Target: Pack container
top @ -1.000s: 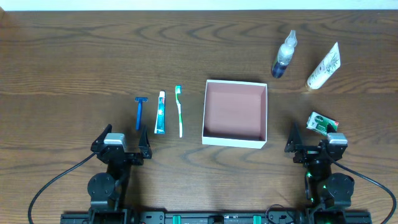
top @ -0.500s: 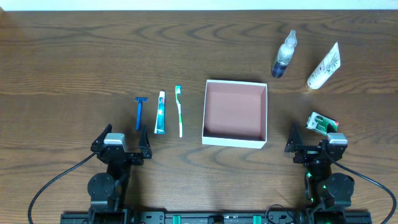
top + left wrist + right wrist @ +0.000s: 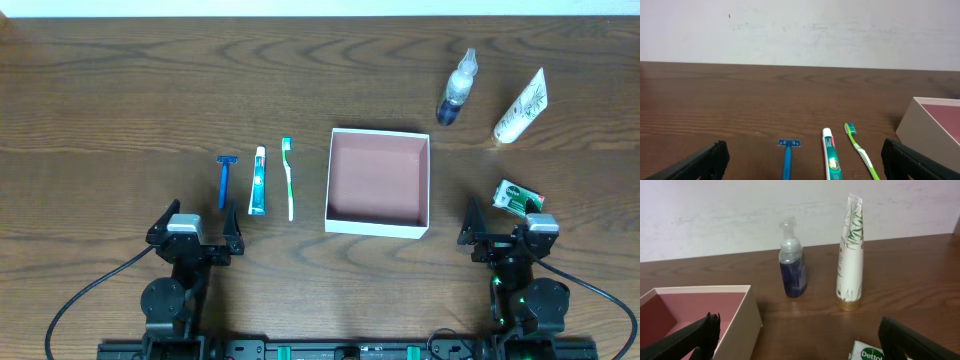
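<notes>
No change against the earlier overhead pictures: both arms and every item sit where they were.

Nearest edge: left hand (image 3: 197,228) and right hand (image 3: 505,232) are parked above the front of the counter (image 3: 120,100), pointing toward the far side, each with its fingers spread wide and nothing between them. The arm bases are cut off by the bottom edge of the overhead view.

Just beyond the left hand: blue razor (image 3: 226,180), toothpaste (image 3: 258,182) and green toothbrush (image 3: 289,180) lie side by side, apart from one another. In the left wrist view their near ends run off the frame.

Centre: the container (image 3: 378,227) stands between the two hands, lidless, with nothing inside. Each wrist view shows only part of it.

Just ahead of the right hand: green-and-white packet (image 3: 518,197). Cannot tell whether the outer finger touches it. In the right wrist view it is cut at the bottom edge, with part of its lettering readable.

Farthest back on the right: spray bottle (image 3: 456,90) with dark blue liquid and white tube (image 3: 520,108), near each other, the bottle close to the container.
</notes>
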